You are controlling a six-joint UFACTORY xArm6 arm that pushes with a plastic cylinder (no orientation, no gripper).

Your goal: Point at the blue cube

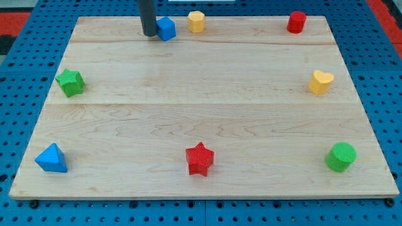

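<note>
The blue cube (166, 29) sits near the view's top edge of the wooden board (201, 119), left of centre. My tip (149, 34) stands on the board right beside the cube's left side, close enough to touch or nearly touch it. The dark rod rises from there out of the view's top.
A yellow block (196, 21) lies just right of the blue cube. A red cylinder (296, 22) is at top right, a yellow heart (321, 82) at right, a green cylinder (341, 156) at bottom right, a red star (200, 159) at bottom centre, a blue pyramid (51, 158) at bottom left, a green star (70, 82) at left.
</note>
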